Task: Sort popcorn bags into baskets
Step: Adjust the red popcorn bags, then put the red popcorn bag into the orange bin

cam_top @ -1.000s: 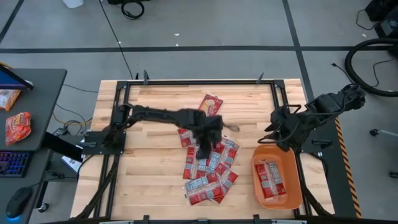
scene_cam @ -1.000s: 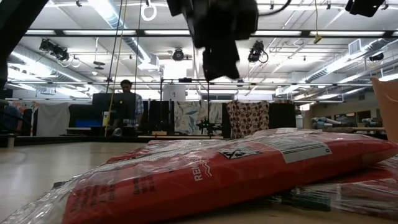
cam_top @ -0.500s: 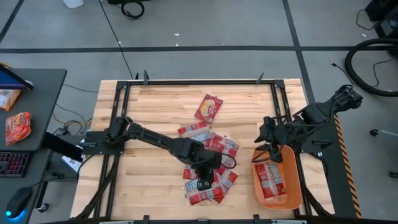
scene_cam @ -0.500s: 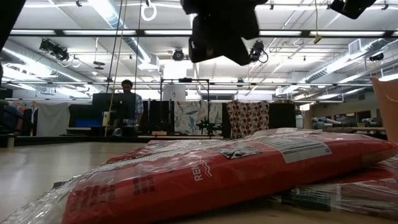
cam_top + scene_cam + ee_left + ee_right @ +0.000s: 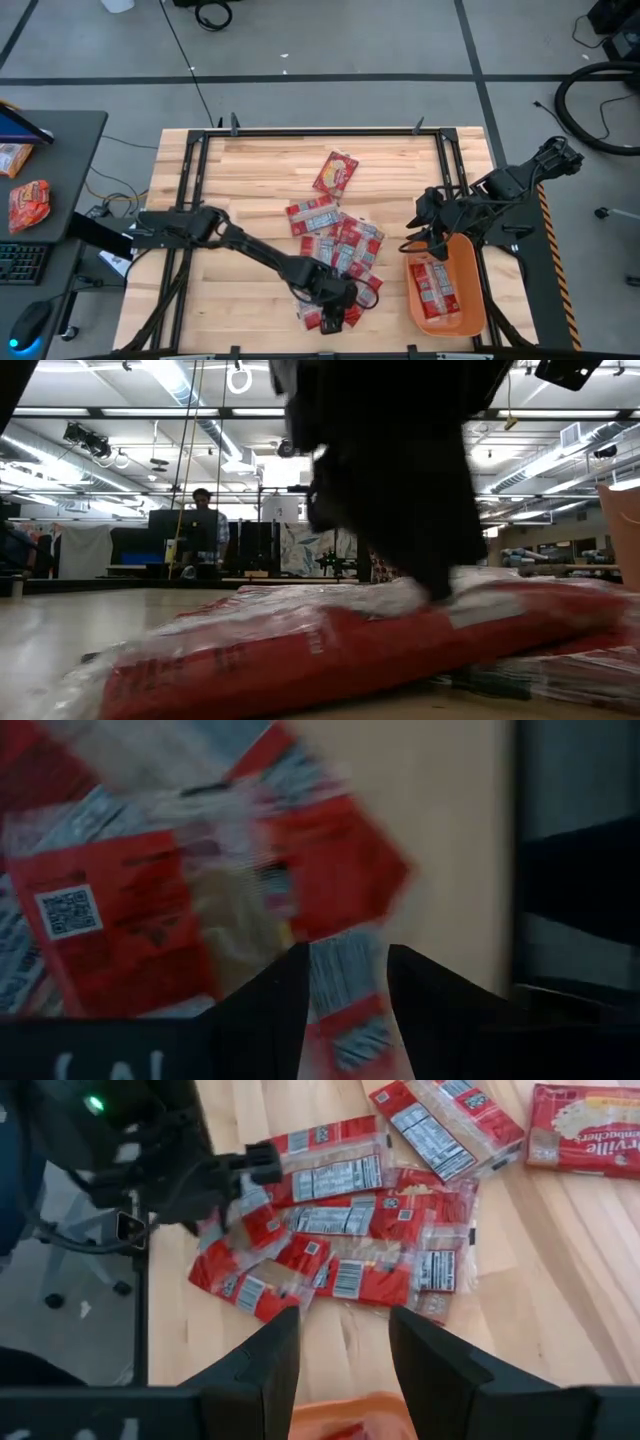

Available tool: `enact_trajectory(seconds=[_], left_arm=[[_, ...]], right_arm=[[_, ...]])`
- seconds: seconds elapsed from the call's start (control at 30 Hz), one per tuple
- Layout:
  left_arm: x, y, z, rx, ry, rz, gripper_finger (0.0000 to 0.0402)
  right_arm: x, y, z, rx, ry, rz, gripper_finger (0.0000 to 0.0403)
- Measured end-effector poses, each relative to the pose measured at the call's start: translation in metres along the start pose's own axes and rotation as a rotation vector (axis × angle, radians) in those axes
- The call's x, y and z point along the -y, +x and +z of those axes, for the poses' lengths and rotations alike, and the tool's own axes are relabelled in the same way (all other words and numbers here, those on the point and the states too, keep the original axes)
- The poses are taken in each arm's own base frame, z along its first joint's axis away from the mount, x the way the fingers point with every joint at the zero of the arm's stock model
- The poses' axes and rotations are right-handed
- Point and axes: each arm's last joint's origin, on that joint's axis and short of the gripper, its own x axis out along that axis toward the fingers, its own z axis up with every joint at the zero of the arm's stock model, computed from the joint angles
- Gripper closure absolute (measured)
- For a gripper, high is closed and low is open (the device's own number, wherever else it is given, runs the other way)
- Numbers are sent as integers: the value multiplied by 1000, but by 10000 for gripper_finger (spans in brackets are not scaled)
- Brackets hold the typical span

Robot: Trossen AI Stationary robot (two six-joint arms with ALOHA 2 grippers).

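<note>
Red bags (image 5: 335,262) heaped lower centre of counter (image 5: 250,180). Left gripper (image 5: 335,316) down at heap's lower edge, fingers parted astride one bag, no grip yet. Risk: overlapping neighbours drag along or bag slips. Right gripper (image 5: 428,235) open, above basket (image 5: 470,300), lower right.

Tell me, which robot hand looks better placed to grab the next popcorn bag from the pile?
The left hand: it is down on the near edge of the popcorn bags, fingers open. The right hand hovers by the orange basket, away from the pile.
</note>
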Motion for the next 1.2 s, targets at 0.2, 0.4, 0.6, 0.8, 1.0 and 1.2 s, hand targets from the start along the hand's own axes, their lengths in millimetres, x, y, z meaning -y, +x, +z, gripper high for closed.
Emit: enact_trajectory(seconds=[0.2, 0.4, 0.6, 0.8, 1.0, 1.2], left_arm=[[-15, 2, -7, 8, -41, 279, 260], [-55, -7, -3, -46, -81, 507, 260], [-47, -40, 6, -30, -113, 410, 260], [-13, -60, -4, 62, -163, 412, 260], [-8, -57, -1, 44, -182, 278, 260], [-43, -62, 30, 136, -214, 244, 260]], right_arm=[[-1, 0, 1, 18, 30, 10, 243], [-3, 0, 3, 38, 35, 23, 243], [-2, 0, 3, 39, 35, 21, 243], [-1, -1, 4, 75, 43, -22, 243], [-3, 1, 3, 57, 49, -13, 243], [3, 2, -4, -53, 63, -10, 243]])
